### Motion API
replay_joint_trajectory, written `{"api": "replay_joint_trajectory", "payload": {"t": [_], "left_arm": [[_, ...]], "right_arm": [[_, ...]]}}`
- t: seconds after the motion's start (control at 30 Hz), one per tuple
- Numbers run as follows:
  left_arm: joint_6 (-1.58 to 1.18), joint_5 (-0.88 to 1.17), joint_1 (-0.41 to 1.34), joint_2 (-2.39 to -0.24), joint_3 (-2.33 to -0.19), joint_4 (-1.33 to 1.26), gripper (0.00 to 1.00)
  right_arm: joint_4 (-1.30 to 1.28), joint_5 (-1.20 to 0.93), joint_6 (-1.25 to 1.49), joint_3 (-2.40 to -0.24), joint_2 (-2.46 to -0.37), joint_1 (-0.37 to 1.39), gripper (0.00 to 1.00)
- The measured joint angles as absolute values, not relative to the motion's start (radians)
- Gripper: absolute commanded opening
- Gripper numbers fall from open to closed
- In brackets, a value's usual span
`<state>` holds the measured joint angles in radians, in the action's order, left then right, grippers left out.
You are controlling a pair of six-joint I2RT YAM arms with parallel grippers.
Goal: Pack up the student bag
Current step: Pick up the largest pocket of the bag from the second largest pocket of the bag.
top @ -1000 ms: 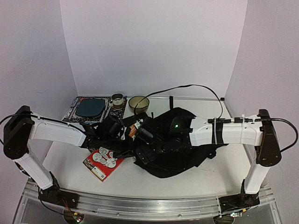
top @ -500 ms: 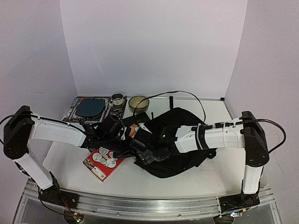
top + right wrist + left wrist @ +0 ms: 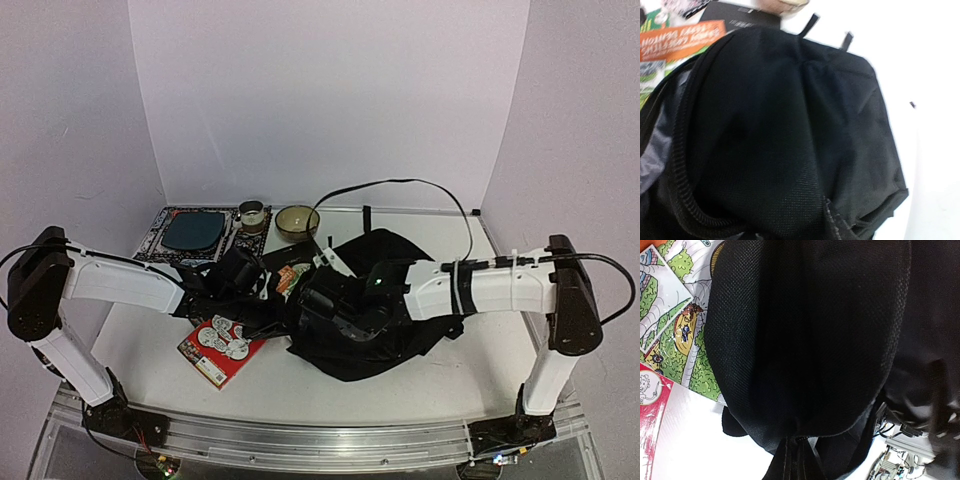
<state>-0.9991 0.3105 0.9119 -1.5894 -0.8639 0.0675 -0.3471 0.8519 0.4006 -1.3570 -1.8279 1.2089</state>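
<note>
The student bag (image 3: 385, 325), black and soft, lies slumped mid-table and fills both wrist views (image 3: 805, 335) (image 3: 785, 130). My left gripper (image 3: 258, 282) sits at the bag's left edge, shut on a bunch of its fabric, and a strap (image 3: 795, 460) hangs below. Its fingers show at the cloth's edge. My right gripper (image 3: 322, 300) is pressed into the bag's left part beside the zip (image 3: 680, 165). Its fingers are hidden by fabric, so I cannot tell how its jaws stand. An orange-titled comic book (image 3: 291, 276) (image 3: 677, 42) pokes out by the bag's mouth.
A red book (image 3: 220, 345) (image 3: 652, 415) lies flat, front left of the bag. At the back left stand a patterned tray (image 3: 160, 228) with a blue plate (image 3: 193, 231), a cup (image 3: 252, 215) and a bowl (image 3: 297, 222). A black cable (image 3: 400, 186) loops over the back.
My right arm reached left into the bag, then rose a little, and its jaws have been narrowing. The left arm has stayed put.
</note>
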Motion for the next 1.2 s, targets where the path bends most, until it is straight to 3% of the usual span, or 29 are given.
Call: {"api": "replay_joint_trajectory", "payload": {"t": [0.17,0.23,0.47,0.73,0.9,1.2], "left_arm": [[-0.991,0.299,0.912,-1.589,-0.864,0.072,0.06],[-0.983,0.284,0.914,-1.587,-0.864,0.078,0.1],[-0.919,0.207,0.918,-1.557,-0.877,0.156,0.39],[-0.796,0.011,0.918,-1.483,-0.993,0.362,0.55],[-0.77,-0.107,0.918,-1.448,-1.027,0.494,0.79],[-0.923,-0.126,0.792,-1.185,-0.849,0.595,0.91]], "right_arm": [[-0.366,0.873,0.366,-1.341,-1.746,1.175,0.0],[-0.372,0.868,0.358,-1.33,-1.716,1.154,0.0],[-0.391,0.767,0.328,-1.319,-1.596,1.042,0.0],[-0.399,0.663,0.307,-1.319,-1.507,0.968,0.0],[-0.402,0.631,0.307,-1.319,-1.486,0.952,0.0],[-0.403,0.593,0.31,-1.319,-1.485,0.951,0.0]]}}
